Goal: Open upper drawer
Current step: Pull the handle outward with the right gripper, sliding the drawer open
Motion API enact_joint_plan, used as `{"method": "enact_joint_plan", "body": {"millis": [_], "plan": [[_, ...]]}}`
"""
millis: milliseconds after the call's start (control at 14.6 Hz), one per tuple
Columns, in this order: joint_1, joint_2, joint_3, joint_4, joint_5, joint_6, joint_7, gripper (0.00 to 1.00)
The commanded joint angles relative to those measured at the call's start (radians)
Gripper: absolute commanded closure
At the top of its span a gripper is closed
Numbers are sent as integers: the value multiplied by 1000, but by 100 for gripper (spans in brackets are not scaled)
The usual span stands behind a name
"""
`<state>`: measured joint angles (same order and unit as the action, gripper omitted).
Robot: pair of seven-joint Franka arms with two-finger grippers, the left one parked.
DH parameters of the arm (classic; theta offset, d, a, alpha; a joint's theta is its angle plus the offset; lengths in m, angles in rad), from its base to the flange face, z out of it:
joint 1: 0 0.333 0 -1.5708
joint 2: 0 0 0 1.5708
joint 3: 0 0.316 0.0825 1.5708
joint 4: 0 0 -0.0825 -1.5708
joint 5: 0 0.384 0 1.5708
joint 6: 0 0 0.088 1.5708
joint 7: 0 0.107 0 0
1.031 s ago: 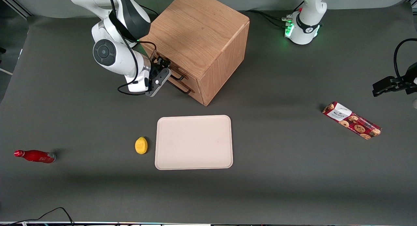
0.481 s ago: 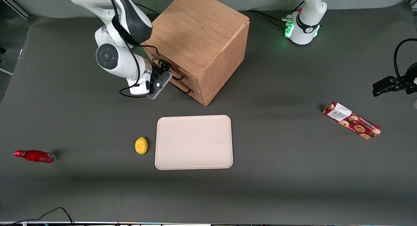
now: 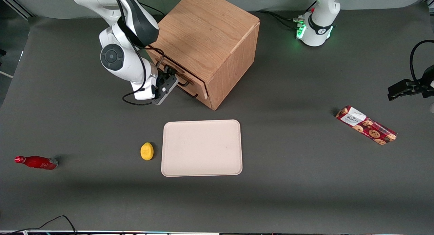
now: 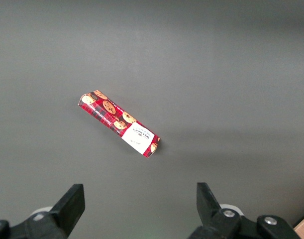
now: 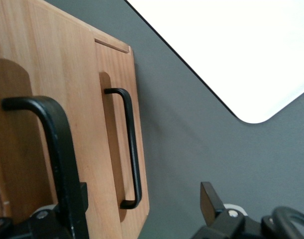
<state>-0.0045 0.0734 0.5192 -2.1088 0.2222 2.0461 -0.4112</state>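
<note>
Front view: tool (image 3: pixel 168 79) is at the upper drawer (image 3: pixel 179 72) handle; grip state cannot be told. Drawer slightly out; next, pull straight outward.

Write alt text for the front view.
The right arm's gripper is at the upper drawer handle of the oak cabinet; the drawer stands slightly out. Nearer the camera lie a beige tray and a lemon beside it.
</note>
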Motion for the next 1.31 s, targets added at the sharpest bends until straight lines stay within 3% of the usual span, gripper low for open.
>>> {"method": "enact_joint_plan", "body": {"millis": [0,687,1237], "plan": [[1,3,-16,-4,-44,23,-8,0],[-6,20,-90,12,-112,71,-12,0],[-8,88,-160,64,-204,98,-15,0]]}}
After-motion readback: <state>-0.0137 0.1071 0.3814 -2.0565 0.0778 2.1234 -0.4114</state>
